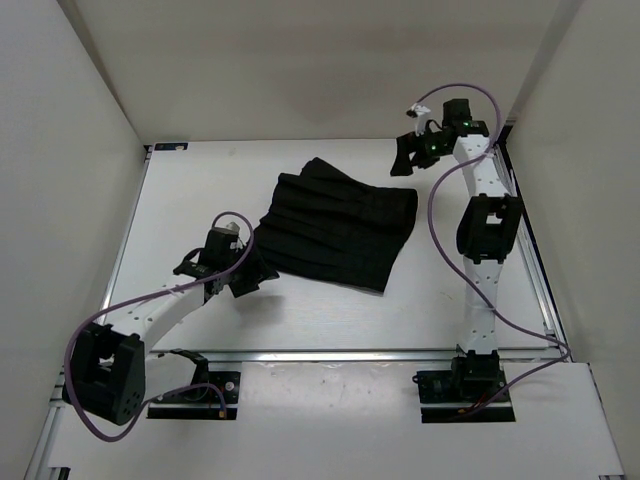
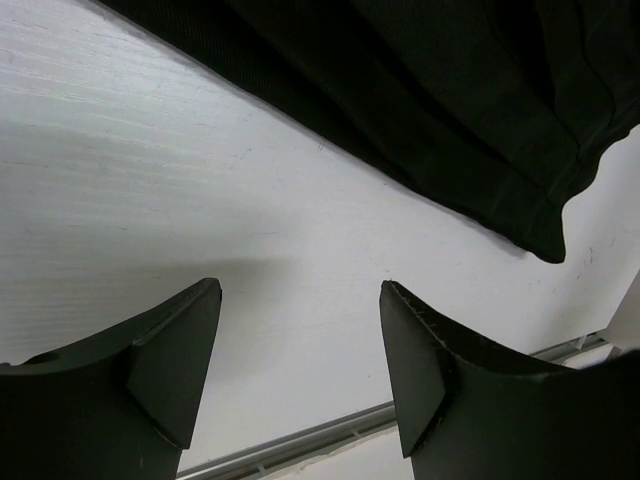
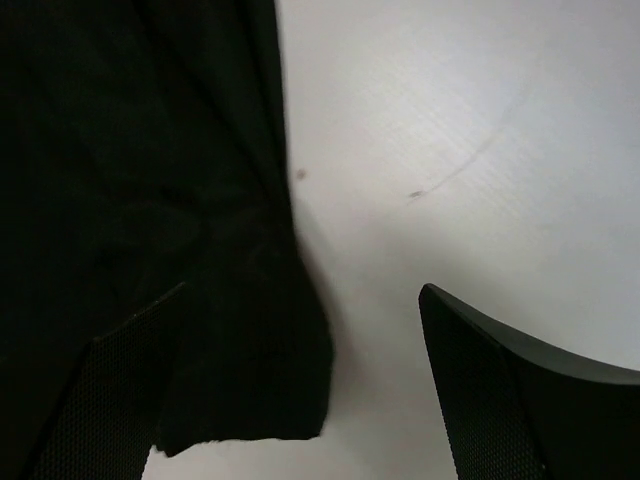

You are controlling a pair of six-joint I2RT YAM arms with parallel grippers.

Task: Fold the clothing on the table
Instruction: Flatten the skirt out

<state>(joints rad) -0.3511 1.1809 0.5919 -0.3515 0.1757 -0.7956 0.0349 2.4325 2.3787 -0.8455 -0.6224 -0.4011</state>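
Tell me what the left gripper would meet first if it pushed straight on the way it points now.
Probably the bare table: the open left gripper tilts down at white surface just short of the clothing. Depth is unclear; on a shallower line it would reach the fabric's edge first.

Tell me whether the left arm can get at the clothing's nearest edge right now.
Probably yes. The left claw stands open just beside the clothing, with only bare table between them and nothing blocking the way.
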